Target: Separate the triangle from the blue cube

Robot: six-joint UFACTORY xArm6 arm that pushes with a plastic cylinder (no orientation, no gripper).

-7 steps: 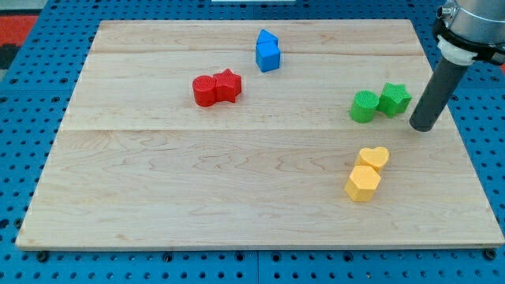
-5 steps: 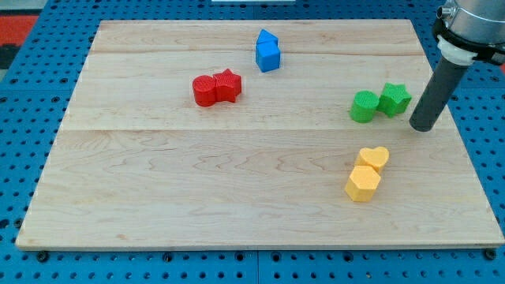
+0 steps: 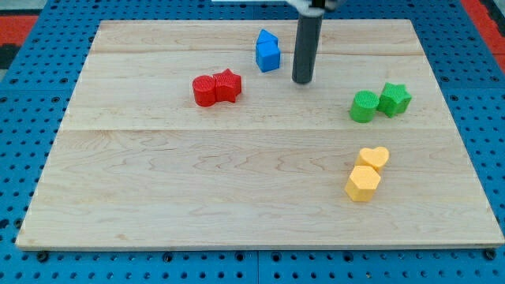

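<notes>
A blue triangle (image 3: 266, 38) and a blue cube (image 3: 269, 57) stand touching each other near the view's top centre of the wooden board (image 3: 158, 173), the triangle just above the cube. My tip (image 3: 302, 80) is on the board to the right of the cube and slightly below it, a short gap away, touching no block.
A red cylinder (image 3: 205, 91) and a red star (image 3: 228, 85) touch left of centre. A green cylinder (image 3: 364, 106) and a green star (image 3: 394, 99) touch at the right. A yellow heart (image 3: 373, 158) and a yellow hexagon (image 3: 363, 183) touch at lower right.
My tip has moved from the board's right edge, beside the green star, leftward and up to just right of the blue cube. No block has moved.
</notes>
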